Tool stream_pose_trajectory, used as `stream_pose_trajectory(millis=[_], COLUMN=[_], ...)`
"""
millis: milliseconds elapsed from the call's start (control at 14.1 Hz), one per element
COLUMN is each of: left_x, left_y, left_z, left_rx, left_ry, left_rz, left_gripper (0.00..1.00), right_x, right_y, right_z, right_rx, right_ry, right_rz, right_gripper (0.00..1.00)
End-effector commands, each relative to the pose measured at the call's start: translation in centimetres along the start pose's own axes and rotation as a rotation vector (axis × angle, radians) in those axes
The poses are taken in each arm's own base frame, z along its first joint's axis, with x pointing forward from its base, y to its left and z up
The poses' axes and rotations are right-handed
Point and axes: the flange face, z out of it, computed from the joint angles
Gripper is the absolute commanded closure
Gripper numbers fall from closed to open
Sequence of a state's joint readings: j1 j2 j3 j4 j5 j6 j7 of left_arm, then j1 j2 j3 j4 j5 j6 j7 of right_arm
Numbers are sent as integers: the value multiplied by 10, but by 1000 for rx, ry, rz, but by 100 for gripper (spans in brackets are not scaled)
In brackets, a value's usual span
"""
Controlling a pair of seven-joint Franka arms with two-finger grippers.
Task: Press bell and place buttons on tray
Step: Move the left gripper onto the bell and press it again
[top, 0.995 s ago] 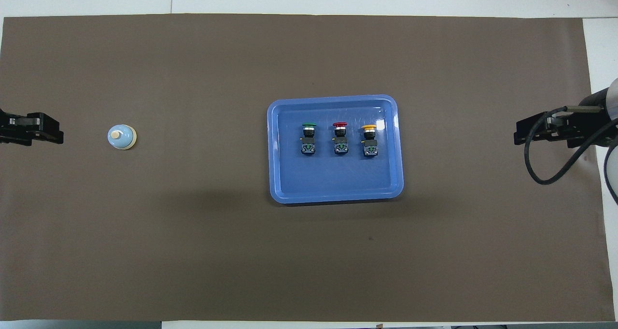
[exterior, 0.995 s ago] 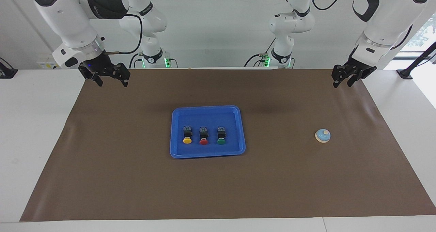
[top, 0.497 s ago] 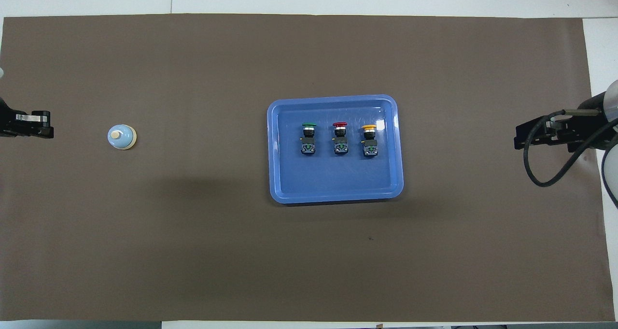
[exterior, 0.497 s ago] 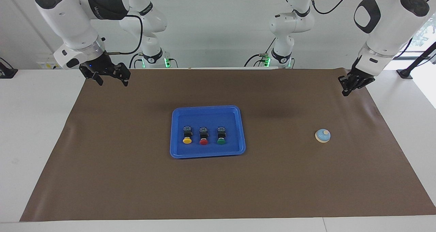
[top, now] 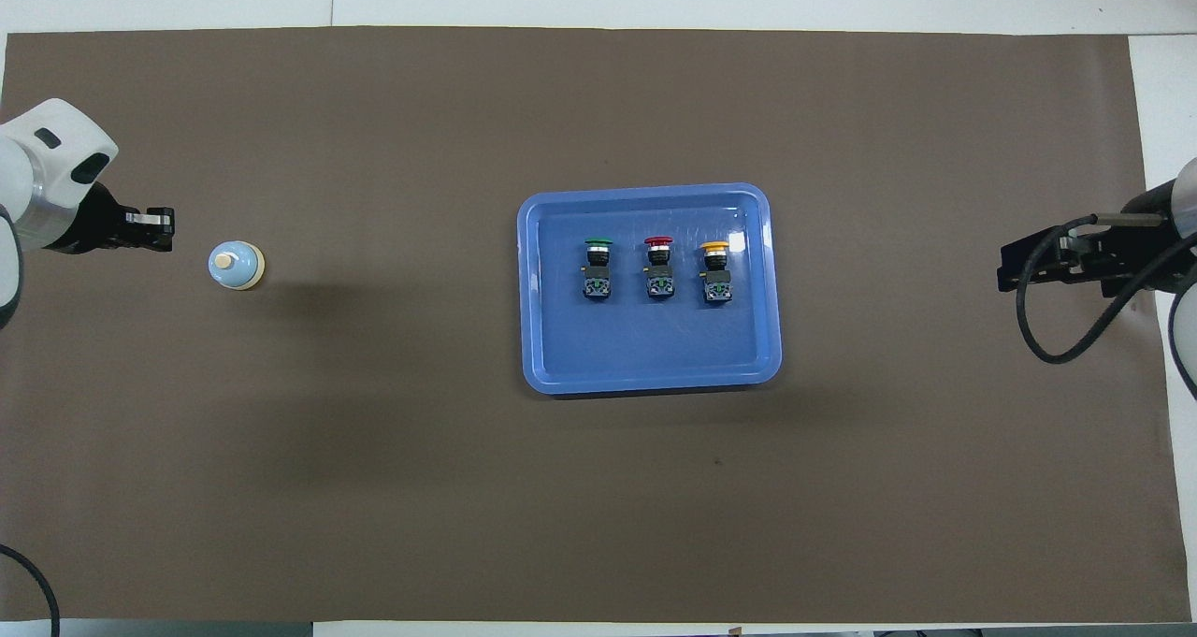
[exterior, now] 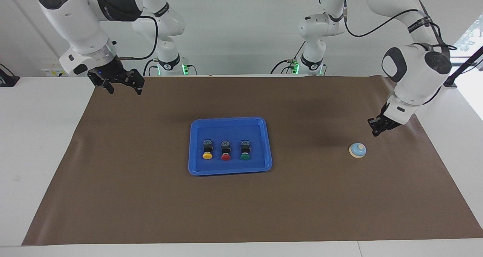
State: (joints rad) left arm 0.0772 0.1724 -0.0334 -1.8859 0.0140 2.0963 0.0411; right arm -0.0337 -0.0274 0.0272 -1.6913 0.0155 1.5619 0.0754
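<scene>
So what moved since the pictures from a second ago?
The left gripper came down and in from the table's edge toward the bell, and now hangs just short of it, not touching. Its fingers look closed now. The right gripper waits where it was. The bell, the tray and the three buttons stayed put.
</scene>
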Motion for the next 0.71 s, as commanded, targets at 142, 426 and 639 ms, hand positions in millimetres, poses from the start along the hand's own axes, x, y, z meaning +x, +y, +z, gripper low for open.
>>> stream_pose_trajectory(millis=[142,426,639], left_x=[-3,0,6], left_y=[-6,7,2], left_z=[57,109,100], left_rx=[5,-1,2], left_ry=[49,47,31], left_rz=[10,23,27], left_gripper=[100,100,100], right_x=[-8,-8,-8], right_y=[4,4,4], right_z=[-2,-2,-4], right_rx=[-9,-9,-8], right_ry=[-5,-5,0], right_rz=[10,10,10], right_gripper=[0,0,0])
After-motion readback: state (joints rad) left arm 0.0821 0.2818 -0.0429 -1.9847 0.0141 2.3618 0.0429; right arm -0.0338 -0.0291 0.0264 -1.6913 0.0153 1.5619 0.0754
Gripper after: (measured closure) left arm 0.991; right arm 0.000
